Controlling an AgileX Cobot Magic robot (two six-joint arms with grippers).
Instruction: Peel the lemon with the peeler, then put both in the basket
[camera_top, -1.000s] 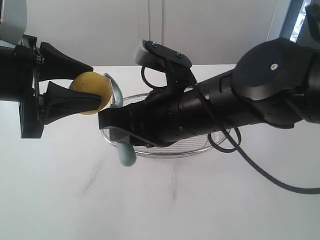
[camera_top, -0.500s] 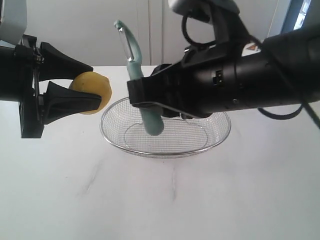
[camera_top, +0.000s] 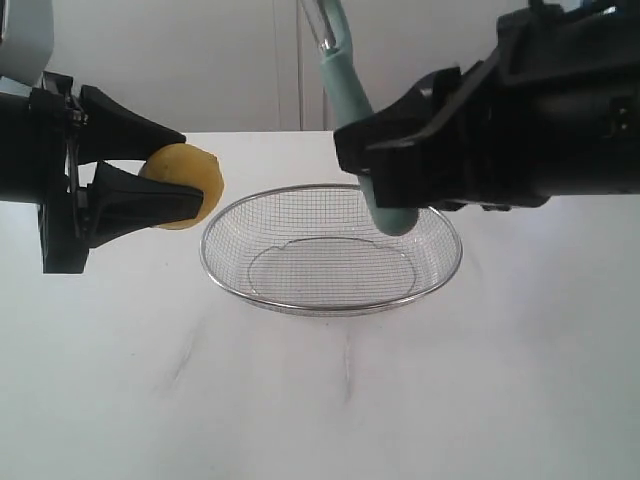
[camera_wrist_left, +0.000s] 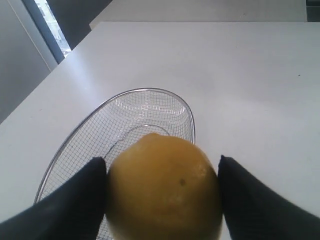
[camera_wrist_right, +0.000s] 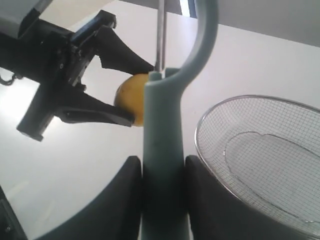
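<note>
Nearest: bare white worktop (camera_top: 330, 400). Next back, resting on it: basket (camera_top: 330, 310), silver wire mesh, thin rim, mouth up. Left of basket, raised clear of the worktop: left tool (camera_top: 192, 170), pointing toward basket, pinching lemon (camera_top: 202, 185) between two black fingers (camera_top: 130, 205), one above and one below in the exterior view. Lemon just outside basket's left rim and higher than it, not touching. Yellow skin smooth on the side facing the left wrist camera, one small dark speck there; peeled or not, impossible to tell. Up above basket's right half in the exterior view: right tool (camera_top: 362, 165), clamped on peeler (camera_top: 342, 80) around mid-handle. Peeler near upright, leaning a little, rounded handle end down, in line with basket's far rim; over the mesh or just beside it, impossible to tell. Head up, cut off by the top edge of that view. In the right wrist view, pale green handle squeezed between both black pads (camera_wrist_right: 117, 200), metal blade strip and curved arm of the head beyond, lemon farther off behind them. Peeler and lemon apart, basket lower and between. Farthest, behind basket: pale wall (camera_top: 200, 60).
</note>
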